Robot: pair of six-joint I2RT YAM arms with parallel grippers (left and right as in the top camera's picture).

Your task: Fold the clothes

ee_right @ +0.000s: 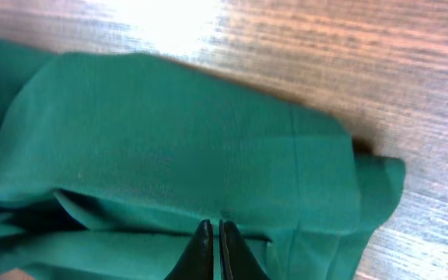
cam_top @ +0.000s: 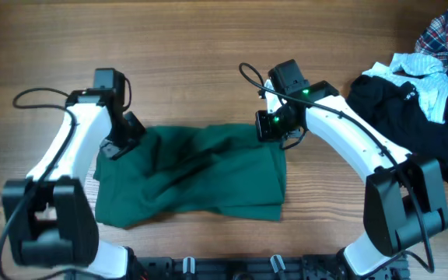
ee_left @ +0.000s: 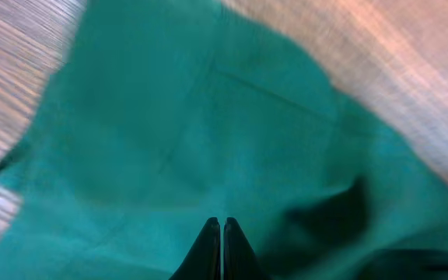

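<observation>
A green cloth (cam_top: 193,175) lies on the brown wooden worktop (cam_top: 208,62), in the lower middle of the overhead picture. It is spread out wide but not flat. It has wrinkles and soft bumps, and its bottom right edge is folded over itself.

The left pincer (cam_top: 123,144) is at the top left corner of the cloth. In the left wrist picture its two dark fingers (ee_left: 208,249) are pressed tight together at the bottom middle of the frame, with green cloth all around the tips. It looks like it is empty, just above the cloth. That picture is blurry.

The right pincer (cam_top: 274,128) is at the top right corner of the cloth. In the right wrist picture its fingers (ee_right: 197,253) are also squeezed together, right at a folded edge of the cloth, and it looks to be empty too. Bare wood shows along the top and right of that picture.

Far over at the upper right of the overhead picture sits a pile of other clothes (cam_top: 418,85). It has a black piece, a white piece and a checked piece. It is well apart from the green cloth.
</observation>
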